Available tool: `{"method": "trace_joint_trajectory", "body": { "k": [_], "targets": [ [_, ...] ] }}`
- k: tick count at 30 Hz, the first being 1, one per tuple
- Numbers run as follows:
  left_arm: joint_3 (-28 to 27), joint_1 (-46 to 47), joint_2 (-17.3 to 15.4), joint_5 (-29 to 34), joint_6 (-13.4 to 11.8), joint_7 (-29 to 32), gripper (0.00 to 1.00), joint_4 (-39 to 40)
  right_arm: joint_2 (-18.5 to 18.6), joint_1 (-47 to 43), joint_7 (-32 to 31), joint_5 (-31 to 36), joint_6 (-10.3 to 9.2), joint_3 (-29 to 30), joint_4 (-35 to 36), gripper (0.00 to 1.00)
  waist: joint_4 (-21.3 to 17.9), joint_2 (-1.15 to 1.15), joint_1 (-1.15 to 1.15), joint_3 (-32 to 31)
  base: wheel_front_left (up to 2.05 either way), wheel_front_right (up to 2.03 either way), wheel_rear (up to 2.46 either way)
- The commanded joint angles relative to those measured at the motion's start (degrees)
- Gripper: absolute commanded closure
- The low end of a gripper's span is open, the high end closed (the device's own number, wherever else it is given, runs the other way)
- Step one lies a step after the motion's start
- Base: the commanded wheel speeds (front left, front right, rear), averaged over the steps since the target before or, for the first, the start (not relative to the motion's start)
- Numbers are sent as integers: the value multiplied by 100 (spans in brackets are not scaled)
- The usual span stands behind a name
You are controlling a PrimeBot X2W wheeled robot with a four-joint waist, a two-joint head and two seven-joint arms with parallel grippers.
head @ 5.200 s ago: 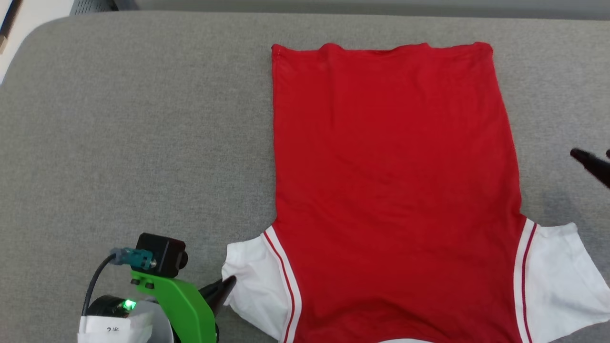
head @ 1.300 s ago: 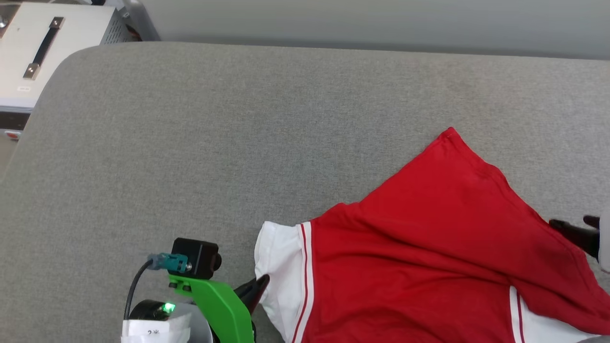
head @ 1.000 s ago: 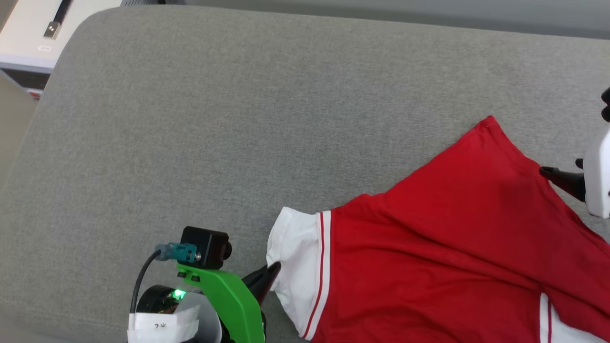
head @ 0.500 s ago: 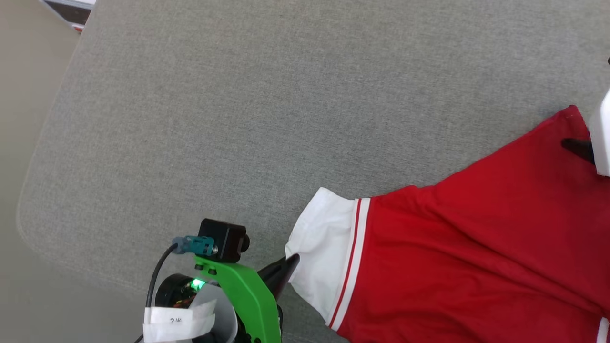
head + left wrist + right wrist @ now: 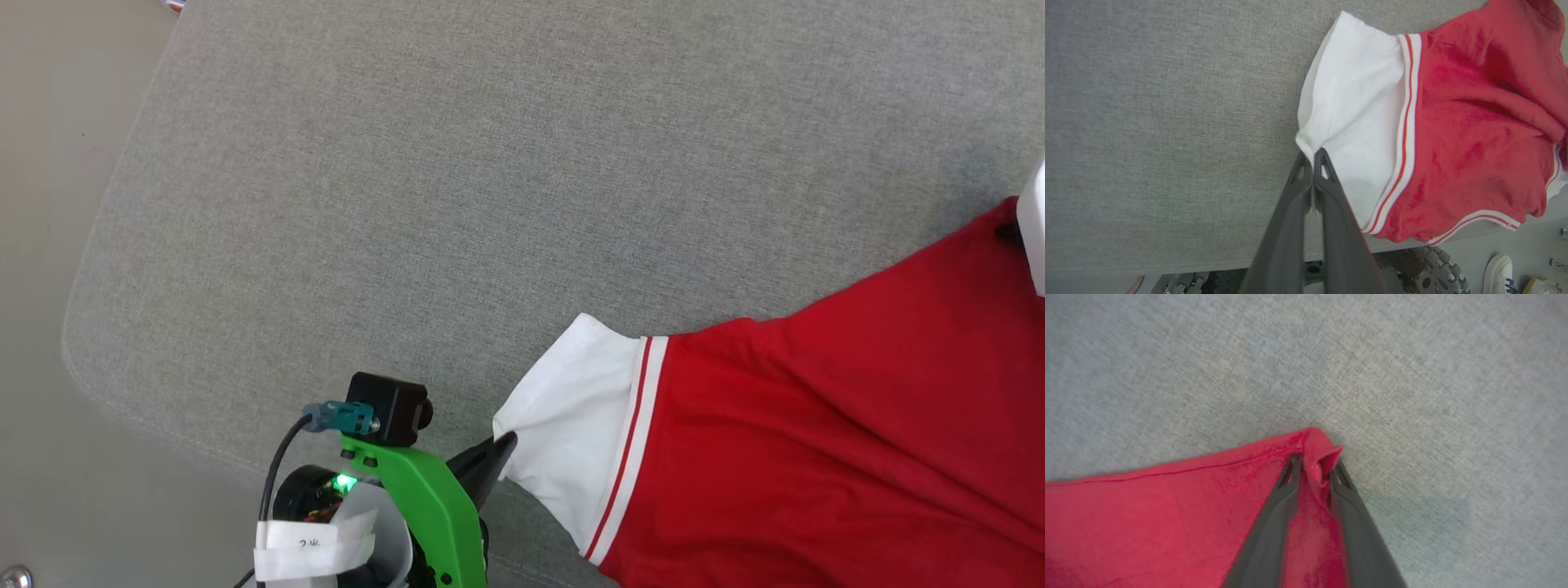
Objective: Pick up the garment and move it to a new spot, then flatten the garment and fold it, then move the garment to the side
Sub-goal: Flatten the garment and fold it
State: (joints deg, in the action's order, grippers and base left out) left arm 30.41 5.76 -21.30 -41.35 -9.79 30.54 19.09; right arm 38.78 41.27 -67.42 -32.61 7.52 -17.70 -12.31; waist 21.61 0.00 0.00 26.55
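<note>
**Garment gripped at two corners, unfolded, lying askew**

The garment (image 5: 816,441) lies plain red side up at 4 o'clock on the grey cushion (image 5: 408,204), slanted and softly creased, its near edge close to the cushion's front. The left gripper (image 5: 1312,157), at 6 o'clock in the head view, is pinched tight on the edge of the white sleeve (image 5: 571,408). The right gripper (image 5: 1316,461), at 3 o'clock, straddles the red hem corner (image 5: 1318,445), cloth bunched between its fingers; I cannot tell whether the grip is firm. By the look of it, shifting or spreading is under way; flattening, folding and setting aside remain.
</note>
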Motion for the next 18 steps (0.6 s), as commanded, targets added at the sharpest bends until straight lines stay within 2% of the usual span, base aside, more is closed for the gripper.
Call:
{"method": "trace_joint_trajectory", "body": {
  "k": [1,10,18],
  "targets": [
    [-25,119,36,-4,29,-42,100,-21,-119,-205,32,-68,-3,-160,-227,100,-10,0,0,-9,0,0,0],
    [-176,165,13,-40,24,-181,100,-91,-289,-18,857,-237,-3,74,-481,100,-186,0,0,-326,0,0,0],
    [-342,137,-78,-44,-44,-270,100,-10,-406,21,1721,-384,-3,251,-636,100,-534,0,0,-869,0,0,0]
  ]
}}
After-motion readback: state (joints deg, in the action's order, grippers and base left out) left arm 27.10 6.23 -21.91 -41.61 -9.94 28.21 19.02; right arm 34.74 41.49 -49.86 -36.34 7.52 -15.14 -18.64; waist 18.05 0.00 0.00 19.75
